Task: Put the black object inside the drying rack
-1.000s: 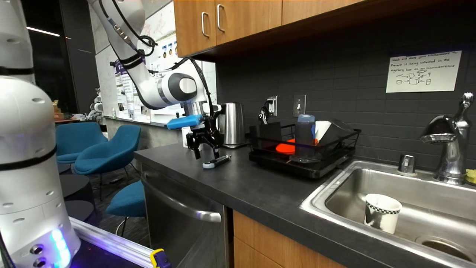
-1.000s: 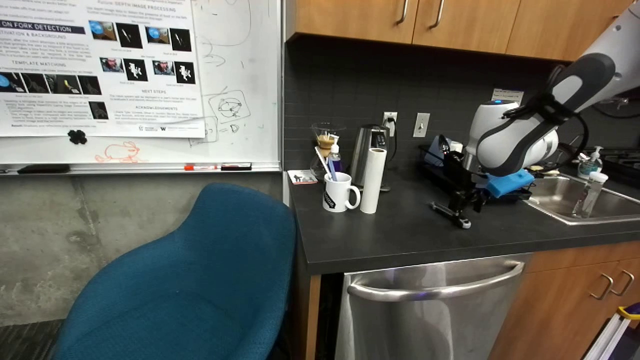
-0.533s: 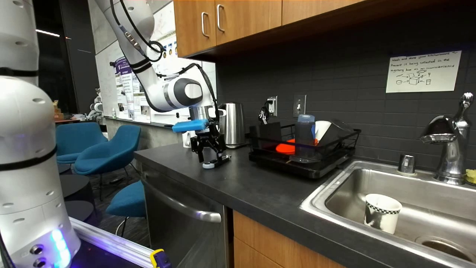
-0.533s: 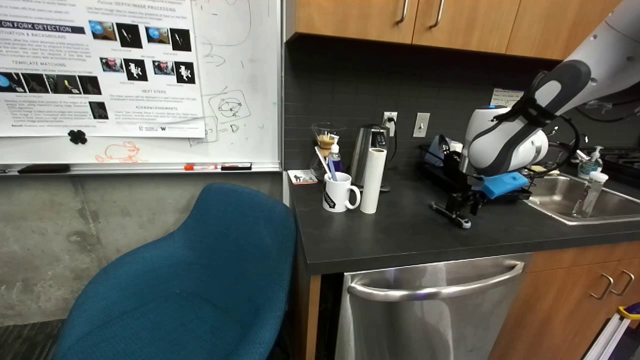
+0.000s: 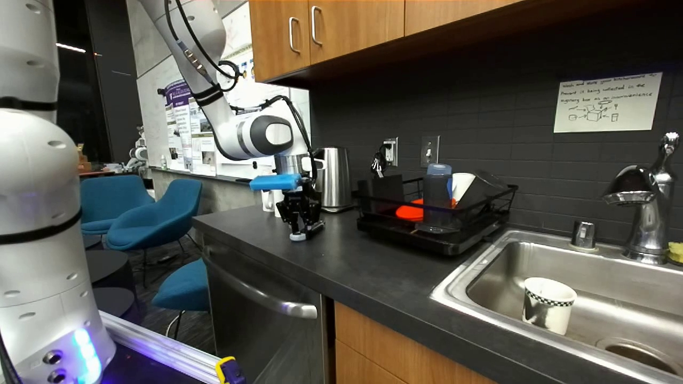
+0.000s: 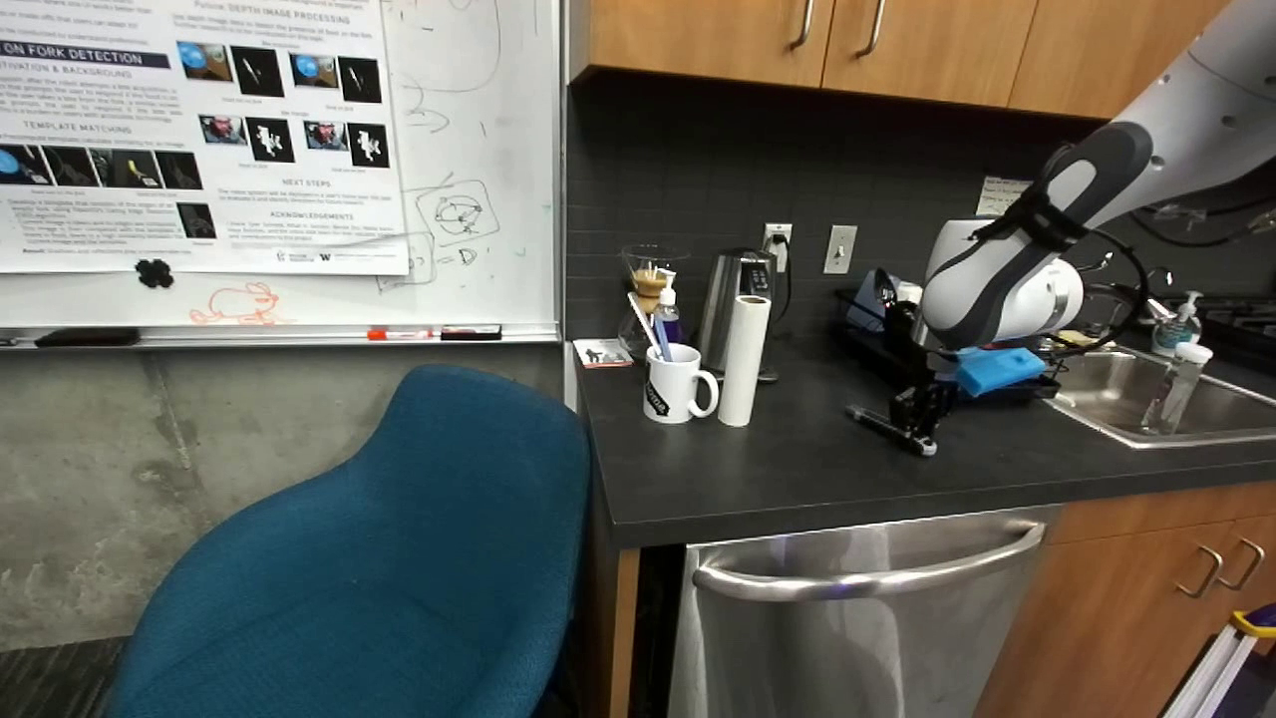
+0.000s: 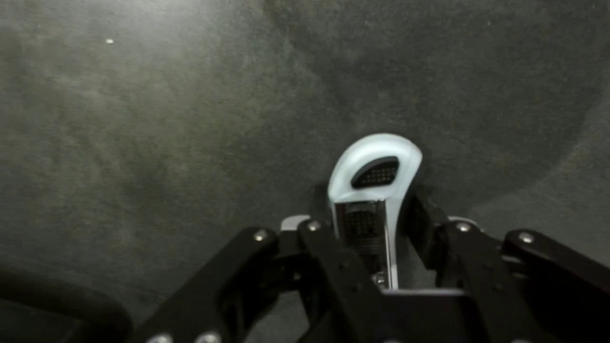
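Observation:
The black object [image 7: 362, 219], a slim hand tool with a pale rounded end, lies on the dark counter. Its pale end points away from my gripper [image 7: 369, 209] in the wrist view; the rear part is hidden under the gripper body. Both fingers close in on its sides, but the jaws are not yet shut on it. In both exterior views the gripper [image 5: 302, 228] is down at counter level, and the object's black end [image 6: 869, 419] sticks out to one side. The drying rack [image 5: 413, 237], black wire on a black tray, stands apart from the gripper, holding a red item and containers.
A steel kettle [image 5: 335, 178] stands close behind the gripper. A white mug [image 6: 675, 387] and an upright white roll [image 6: 745, 361] are near the counter's end. Beyond the rack is the steel sink [image 5: 453, 288] with a cup [image 5: 548, 306] in it. Wooden cabinets [image 5: 341, 32] hang above.
My gripper has come down to the counter, and its jaws have gone from wide open to partly closed around the black object. The object has shifted slightly.

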Robot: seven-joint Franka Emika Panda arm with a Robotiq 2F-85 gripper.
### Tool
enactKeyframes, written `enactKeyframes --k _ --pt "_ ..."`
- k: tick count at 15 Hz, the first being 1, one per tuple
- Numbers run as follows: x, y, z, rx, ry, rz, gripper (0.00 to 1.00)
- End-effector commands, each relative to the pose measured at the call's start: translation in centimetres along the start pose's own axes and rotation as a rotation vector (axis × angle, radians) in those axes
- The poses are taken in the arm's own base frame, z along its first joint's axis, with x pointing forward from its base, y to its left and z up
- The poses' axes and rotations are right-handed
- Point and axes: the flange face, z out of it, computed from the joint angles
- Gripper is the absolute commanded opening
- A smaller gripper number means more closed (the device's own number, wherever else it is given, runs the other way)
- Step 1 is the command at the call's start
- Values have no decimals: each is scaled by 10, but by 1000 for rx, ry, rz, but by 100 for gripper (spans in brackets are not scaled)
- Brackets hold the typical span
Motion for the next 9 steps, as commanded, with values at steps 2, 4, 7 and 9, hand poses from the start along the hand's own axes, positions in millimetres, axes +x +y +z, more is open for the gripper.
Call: enactKeyframes --k 2,4,7,9 --pt "-9 -3 -12 17 17 8 18" --pt "-16 -7 -20 14 17 12 18" --pt "-31 -15 -38 22 27 24 18" --pt "-41 -23 -52 25 33 36 18"
